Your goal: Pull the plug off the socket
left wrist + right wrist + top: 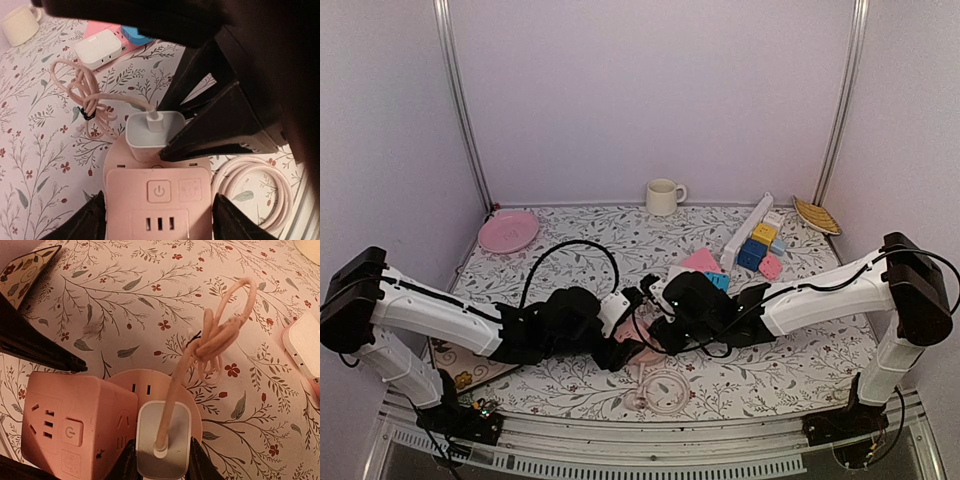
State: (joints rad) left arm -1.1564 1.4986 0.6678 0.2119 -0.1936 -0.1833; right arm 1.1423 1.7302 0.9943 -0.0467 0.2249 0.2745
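Note:
The pink cube socket point(158, 200) lies on the table with its round plate facing up. It also shows in the top view point(633, 330) and the right wrist view point(75, 425). The white plug point(162, 445) with a pink cable point(215, 335) sits seated in the round plate, and also shows in the left wrist view point(152, 132). My left gripper point(158, 220) is part open around the socket, one finger on each side. My right gripper point(162, 465) is shut on the white plug, its fingers point(215, 130) dark above it. The two grippers meet at mid-table point(645, 325).
A coiled pink cord point(255, 185) lies right of the socket, near the front edge point(660, 385). A white adapter point(98, 47), coloured blocks point(760, 250) and a white power strip point(748, 230) lie behind. A cup point(664, 196), pink plate point(508, 231) and yellow dish point(817, 214) stand at the back.

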